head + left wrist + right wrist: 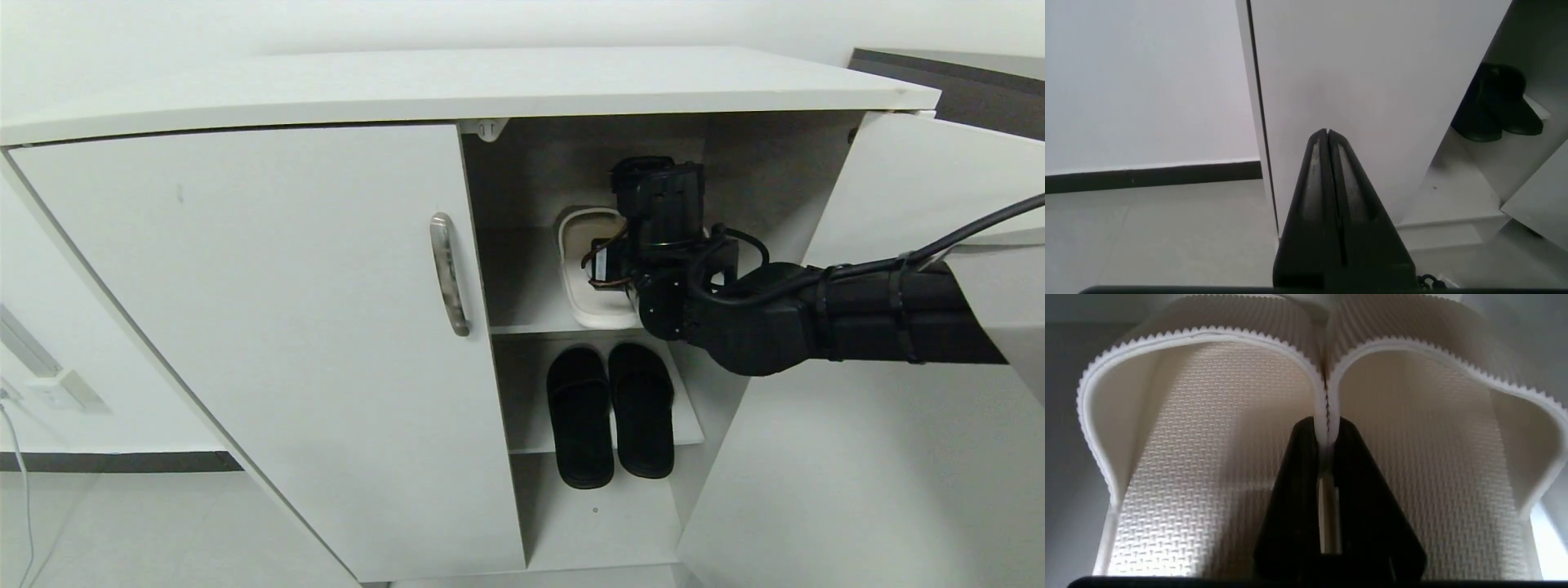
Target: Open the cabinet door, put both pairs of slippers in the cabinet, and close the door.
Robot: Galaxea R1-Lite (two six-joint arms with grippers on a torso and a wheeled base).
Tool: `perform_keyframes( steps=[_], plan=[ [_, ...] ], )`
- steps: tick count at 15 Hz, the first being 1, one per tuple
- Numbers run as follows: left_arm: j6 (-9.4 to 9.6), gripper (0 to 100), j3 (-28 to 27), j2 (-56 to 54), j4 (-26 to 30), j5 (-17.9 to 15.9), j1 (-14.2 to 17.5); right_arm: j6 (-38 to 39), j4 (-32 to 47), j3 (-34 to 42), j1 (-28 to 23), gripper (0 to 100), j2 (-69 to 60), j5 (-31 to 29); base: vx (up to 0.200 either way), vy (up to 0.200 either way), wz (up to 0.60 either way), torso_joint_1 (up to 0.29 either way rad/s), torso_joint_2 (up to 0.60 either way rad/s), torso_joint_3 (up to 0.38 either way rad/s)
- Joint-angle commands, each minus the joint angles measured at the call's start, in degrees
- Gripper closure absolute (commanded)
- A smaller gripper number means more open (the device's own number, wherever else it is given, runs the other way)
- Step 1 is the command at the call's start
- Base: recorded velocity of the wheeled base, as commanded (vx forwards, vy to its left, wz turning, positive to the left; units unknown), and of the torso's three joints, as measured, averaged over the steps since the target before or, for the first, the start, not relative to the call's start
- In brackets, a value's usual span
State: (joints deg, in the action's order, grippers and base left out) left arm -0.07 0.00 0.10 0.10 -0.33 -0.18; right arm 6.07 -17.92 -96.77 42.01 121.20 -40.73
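Right jaws: pinching the white slippers (1208,457) by the two inner edges where the pair meets, inside the upper bay of the cabinet (408,82).
Left jaws: pressed together with nothing between them, low and outside the cabinet, facing the left door (245,327).
White slippers: in the right jaws and ahead of them, over the upper shelf (522,318). One sole shows just beside the wrist. I cannot tell whether the pair already rests on the shelf or hangs just above it.
Black slippers (611,416): side by side on the lower shelf (690,425), directly below the right jaws and off to one side of the left jaws, heels overhanging the front edge.
Right door (898,188): swung wide open, to the outside of the right arm.
Left door: shut, its handle (449,273) well apart from both jaws.
Done, as I judge it: door opened, black pair stowed, white pair brought into the cabinet.
Left, as I judge it: let go of the white pair on the upper shelf, draw the right arm out past the open door, then swing that door shut.
Watch for: the arm fills much of the opening, so I would back out straight to avoid dragging the white pair off the shelf.
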Motion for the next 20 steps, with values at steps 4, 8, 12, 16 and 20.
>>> perform_keyframes(
  steps=[4, 8, 12, 16, 20],
  plan=[
    [-0.01, 100, 0.0, 0.1, 0.0, 0.0, 0.0, -0.4, 0.1, -0.6, -0.1, 100, 1.9, -0.1, 0.0, 0.0, 0.0, 0.0, 0.0, 0.0],
    [-0.1, 100, 0.0, 0.1, 0.0, 0.0, 0.0, -0.4, 0.9, -0.4, -0.1, 0, 1.8, -0.1, 0.0, 0.0, 0.0, 0.0, 0.0, 0.0],
    [-0.1, 100, 0.0, 0.1, 0.0, 0.1, 0.0, -0.4, 0.8, 2.3, 0.4, 0, -1.3, -0.2, 0.0, 0.0, 0.0, 0.0, 0.0, 0.0],
    [-0.1, 100, 0.0, 0.1, 0.0, 0.1, 0.0, 0.3, 0.3, 10.0, 3.0, 0, -7.7, -0.5, 0.0, 0.0, 0.0, 0.0, 0.0, 0.0],
    [-0.1, 100, 0.0, 0.1, 0.0, 0.1, 0.0, 0.3, -3.0, 19.2, 6.2, 0, -13.8, -0.6, 0.0, 0.0, 0.0, 0.0, 0.0, 0.0]
  ],
)
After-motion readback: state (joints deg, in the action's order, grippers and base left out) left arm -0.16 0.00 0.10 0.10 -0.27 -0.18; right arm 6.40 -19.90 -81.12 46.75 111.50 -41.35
